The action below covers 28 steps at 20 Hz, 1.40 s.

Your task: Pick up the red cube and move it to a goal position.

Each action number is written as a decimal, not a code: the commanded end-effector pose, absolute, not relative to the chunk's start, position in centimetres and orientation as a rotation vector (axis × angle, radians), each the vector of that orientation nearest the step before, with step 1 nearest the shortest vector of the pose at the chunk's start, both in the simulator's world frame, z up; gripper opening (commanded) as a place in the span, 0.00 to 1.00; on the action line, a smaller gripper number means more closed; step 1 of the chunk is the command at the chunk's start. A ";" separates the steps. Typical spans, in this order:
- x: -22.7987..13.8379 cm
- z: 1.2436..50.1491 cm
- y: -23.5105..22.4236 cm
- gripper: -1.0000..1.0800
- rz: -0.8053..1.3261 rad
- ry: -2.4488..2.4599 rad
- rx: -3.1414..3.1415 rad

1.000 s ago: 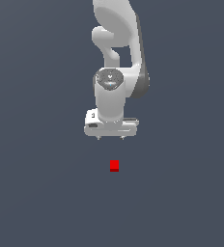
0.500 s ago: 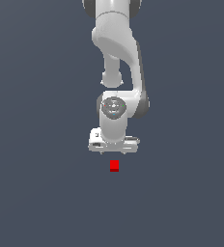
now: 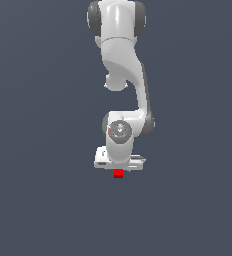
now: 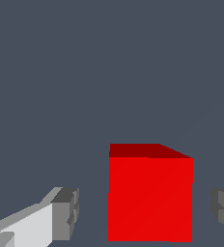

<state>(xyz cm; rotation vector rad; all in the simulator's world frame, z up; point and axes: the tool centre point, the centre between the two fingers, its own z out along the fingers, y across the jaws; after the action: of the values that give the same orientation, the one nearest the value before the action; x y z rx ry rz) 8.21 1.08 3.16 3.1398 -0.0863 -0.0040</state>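
The red cube (image 3: 118, 174) rests on the dark grey floor, directly under my white gripper (image 3: 119, 170). In the exterior view only its lower part shows below the gripper's hand. In the wrist view the red cube (image 4: 150, 198) sits between my two fingers (image 4: 65, 214), with a gap on each side. It lies closer to one finger than the other. The gripper (image 4: 145, 212) is open and does not touch the cube.
A flat dark grey floor (image 3: 38, 200) lies under everything. My white arm (image 3: 123, 75) rises straight up from the gripper toward the top of the exterior view.
My gripper has come down from well above the cube until its fingers straddle it. The cube has not moved.
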 end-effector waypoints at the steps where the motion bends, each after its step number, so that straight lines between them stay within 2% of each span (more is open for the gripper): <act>1: 8.7 2.5 1.2 0.96 -0.001 -0.091 3.140; 11: 9.2 2.0 1.2 0.96 0.000 -0.096 3.140; 12: 9.2 2.0 1.2 0.00 0.000 -0.096 3.140; 28: 8.8 2.4 0.8 0.00 0.000 -0.096 3.140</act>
<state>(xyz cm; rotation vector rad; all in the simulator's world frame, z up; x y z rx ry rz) 8.91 1.01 2.20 3.1402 -0.0949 -0.0019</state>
